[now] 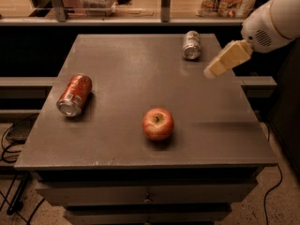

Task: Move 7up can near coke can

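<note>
Grey surface [131, 69]; 7up can [191, 45] on side, far right; coke can [74, 95] on side, well apart at left; apple [158, 124] near front; hand [213, 69] hovers beside 7up can, empty, opening cannot tell; likely approach step; next: lower over 7up can, grasp.

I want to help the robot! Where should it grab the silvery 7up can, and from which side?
Probably around its round middle, coming down from above. The 7up can lies on its side near the table's far edge, one silver end facing the camera, so its curved left and right sides are free to squeeze. The tool hangs just right of it, not touching.
</note>
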Controlling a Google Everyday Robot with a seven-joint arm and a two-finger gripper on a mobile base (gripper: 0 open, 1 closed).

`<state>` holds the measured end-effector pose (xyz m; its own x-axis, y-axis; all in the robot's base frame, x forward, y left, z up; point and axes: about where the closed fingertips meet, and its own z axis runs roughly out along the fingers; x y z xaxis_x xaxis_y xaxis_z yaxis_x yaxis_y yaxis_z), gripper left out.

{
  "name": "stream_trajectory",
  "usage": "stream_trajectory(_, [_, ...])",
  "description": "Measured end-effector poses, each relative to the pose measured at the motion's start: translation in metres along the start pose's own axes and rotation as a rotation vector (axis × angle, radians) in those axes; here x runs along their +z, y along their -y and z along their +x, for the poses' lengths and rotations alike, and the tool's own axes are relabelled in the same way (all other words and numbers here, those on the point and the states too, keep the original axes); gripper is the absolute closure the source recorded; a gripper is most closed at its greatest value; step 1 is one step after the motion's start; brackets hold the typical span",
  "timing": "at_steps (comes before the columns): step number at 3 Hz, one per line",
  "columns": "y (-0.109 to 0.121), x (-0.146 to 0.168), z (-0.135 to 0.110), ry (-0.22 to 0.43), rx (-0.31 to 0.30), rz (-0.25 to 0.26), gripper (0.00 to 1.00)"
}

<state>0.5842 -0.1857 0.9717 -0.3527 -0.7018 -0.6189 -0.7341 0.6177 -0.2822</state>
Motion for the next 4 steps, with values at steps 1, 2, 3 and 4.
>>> stream_trajectory(1, [0.022, 0.035, -0.014, 0.051, 0.099, 0.02, 0.0])
stream_trajectory(2, [0.055, 0.079, -0.029, 0.11, 0.187, 0.036, 0.0])
stream_trajectory(3, [0.073, 0.108, -0.039, 0.154, 0.234, 0.017, 0.0])
stream_trajectory(4, [0.093, 0.137, -0.052, 0.182, 0.257, 0.009, 0.0])
